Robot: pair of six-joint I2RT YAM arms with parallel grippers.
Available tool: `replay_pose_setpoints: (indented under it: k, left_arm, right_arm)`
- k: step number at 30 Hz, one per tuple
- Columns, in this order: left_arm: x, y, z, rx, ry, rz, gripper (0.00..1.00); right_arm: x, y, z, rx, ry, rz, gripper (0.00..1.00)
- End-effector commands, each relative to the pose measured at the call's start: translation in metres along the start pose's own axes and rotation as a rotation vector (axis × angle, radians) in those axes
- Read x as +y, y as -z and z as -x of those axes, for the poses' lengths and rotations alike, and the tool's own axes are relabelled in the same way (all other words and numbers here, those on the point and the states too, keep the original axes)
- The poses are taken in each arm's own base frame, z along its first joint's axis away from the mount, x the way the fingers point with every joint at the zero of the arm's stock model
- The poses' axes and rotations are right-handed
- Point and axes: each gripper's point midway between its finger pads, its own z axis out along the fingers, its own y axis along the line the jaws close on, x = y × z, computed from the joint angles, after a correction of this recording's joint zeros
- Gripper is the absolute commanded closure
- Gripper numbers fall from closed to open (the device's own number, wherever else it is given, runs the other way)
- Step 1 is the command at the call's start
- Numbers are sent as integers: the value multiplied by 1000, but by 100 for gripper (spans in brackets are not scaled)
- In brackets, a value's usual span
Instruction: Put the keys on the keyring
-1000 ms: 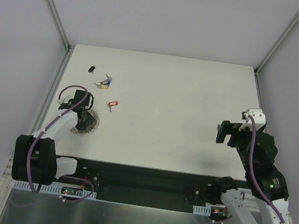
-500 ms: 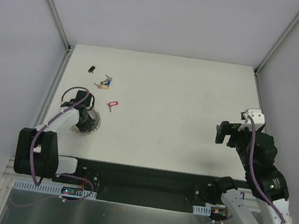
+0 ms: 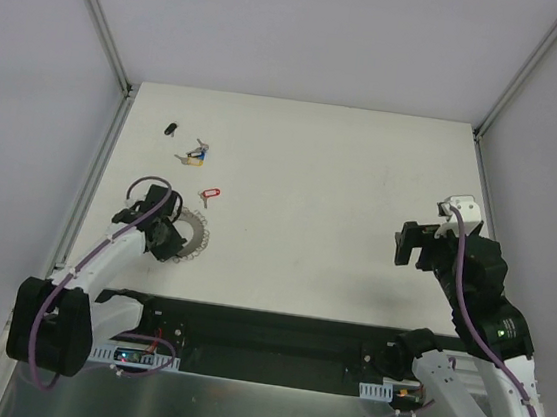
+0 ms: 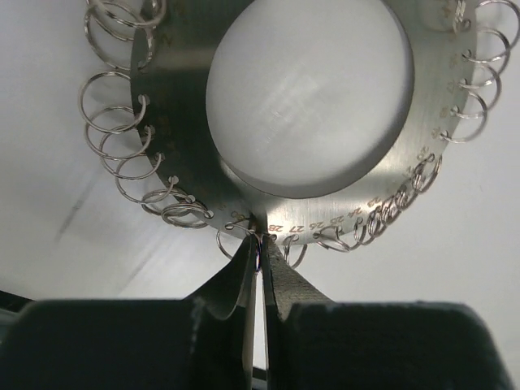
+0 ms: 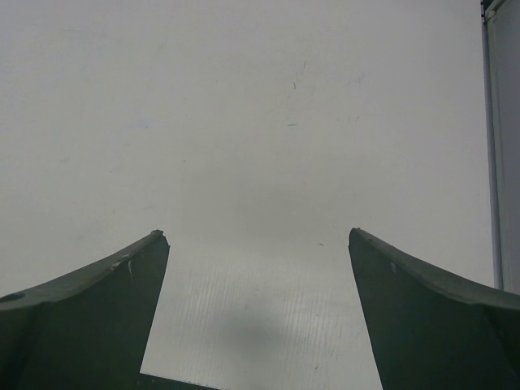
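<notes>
Between left fingers (image 4: 234, 286) — keyring (image 4: 171, 97) rim

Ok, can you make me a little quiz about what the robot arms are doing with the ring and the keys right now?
1. True or false: the left gripper is pinching the edge of the keyring.
2. Pick one: what is the right gripper holding? A) a blue key B) nothing, it is open over the bare table C) the big ring
3. Fill the gap: the lone key lying nearest the keyring has a ____ tag.

Key: 1 true. 2 B. 3 red.
</notes>
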Motion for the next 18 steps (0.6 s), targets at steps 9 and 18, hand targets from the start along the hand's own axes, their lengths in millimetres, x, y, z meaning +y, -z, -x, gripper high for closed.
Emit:
replay_pose_setpoints:
  k: [9,18]
  left_arm:
    - [-110,55,-83,70,-342,-193,100]
    - [-242,65,-123,52,-800,-311,100]
  right_arm:
    - [8,7,14,-49,-24,50,4]
    - [4,15,15,-65,-25,35,4]
